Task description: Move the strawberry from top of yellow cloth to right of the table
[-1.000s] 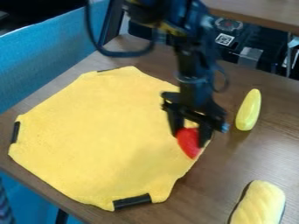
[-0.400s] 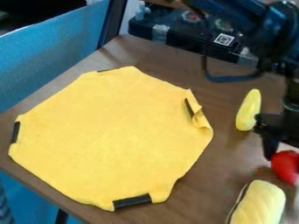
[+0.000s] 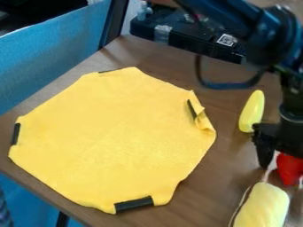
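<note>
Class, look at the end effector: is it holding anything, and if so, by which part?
It is holding nothing. The strawberry is right at the end effector, by the view's right edge, but its upper part is hidden there.

1 black robot arm slanting in from the top edge, wrist roughly upright right of the yellow cloth, gripper pointing down, apart from the cloth, its 2 fingers spread
</note>
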You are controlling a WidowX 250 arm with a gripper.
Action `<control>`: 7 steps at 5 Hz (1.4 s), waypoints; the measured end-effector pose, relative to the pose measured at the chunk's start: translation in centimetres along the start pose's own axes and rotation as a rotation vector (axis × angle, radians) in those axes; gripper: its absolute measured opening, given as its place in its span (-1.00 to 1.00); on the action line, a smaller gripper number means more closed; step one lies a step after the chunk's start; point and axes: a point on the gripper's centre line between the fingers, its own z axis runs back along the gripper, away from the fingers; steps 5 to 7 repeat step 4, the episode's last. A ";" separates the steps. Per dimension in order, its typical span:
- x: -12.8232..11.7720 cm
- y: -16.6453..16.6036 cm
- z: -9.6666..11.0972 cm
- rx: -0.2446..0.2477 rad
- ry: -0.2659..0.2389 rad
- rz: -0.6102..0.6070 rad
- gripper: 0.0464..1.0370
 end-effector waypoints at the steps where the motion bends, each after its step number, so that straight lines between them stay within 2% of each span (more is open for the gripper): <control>1: 0.1 1.1 4.4 -0.091 -0.092 0.075 0.92; 2: -1.1 2.6 8.9 -0.162 -0.161 0.102 0.92; 3: -4.1 6.9 12.3 -0.138 -0.097 0.082 0.92; 4: -9.5 11.3 9.9 -0.066 0.073 0.116 0.92; 7: -9.5 11.3 9.9 -0.066 0.073 0.116 0.92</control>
